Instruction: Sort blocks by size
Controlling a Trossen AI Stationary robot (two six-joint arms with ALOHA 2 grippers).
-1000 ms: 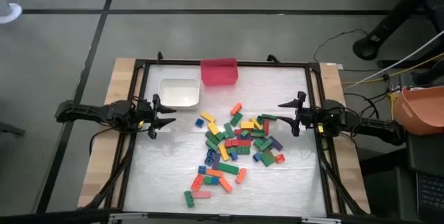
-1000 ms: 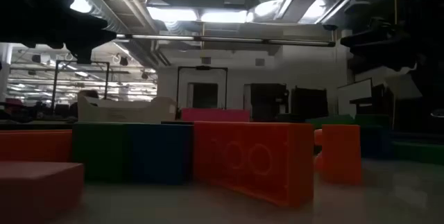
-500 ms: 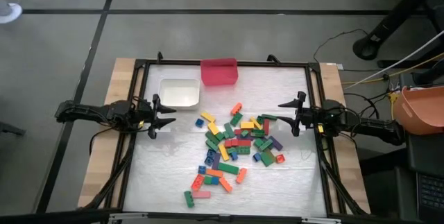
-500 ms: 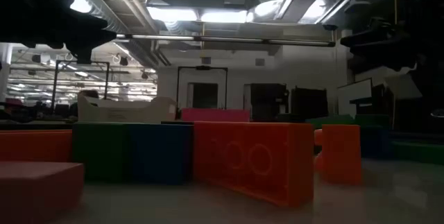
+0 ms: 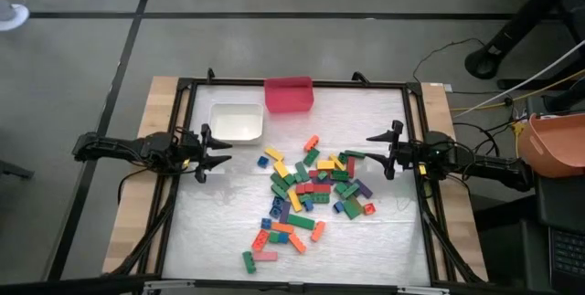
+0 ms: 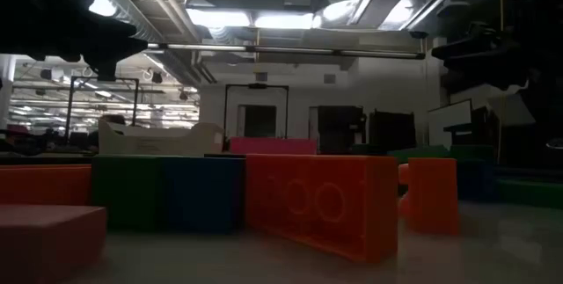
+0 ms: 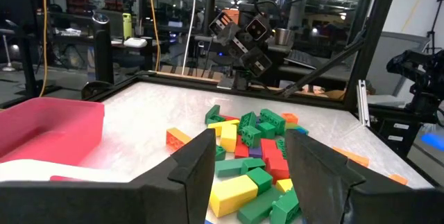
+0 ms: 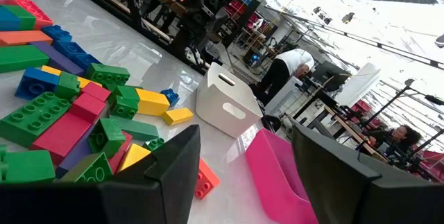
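- High view: we are looking down on the table (image 5: 219, 213), where the blocks (image 5: 309, 193) are lying in a loose heap around the middle, red, green, blue, yellow, orange and purple mixed together.
- We are seeing a white bin (image 5: 236, 121) and a red bin (image 5: 289, 94) sitting near the far edge, side by side, apart from the heap.
- The left pincer (image 5: 218, 154) is hovering at the left side of the table, just beside the white bin, its fingers standing apart and gripping nothing.
- The right pincer (image 5: 375, 146) is hovering at the right edge of the heap, fingers likewise spread, with nothing between them.
- In the left wrist view we are looking between the dark fingers (image 7: 198, 165) toward the heap and the other arm beyond it.
- In the right wrist view a person (image 8: 283, 70) is bending over a bench behind the table.
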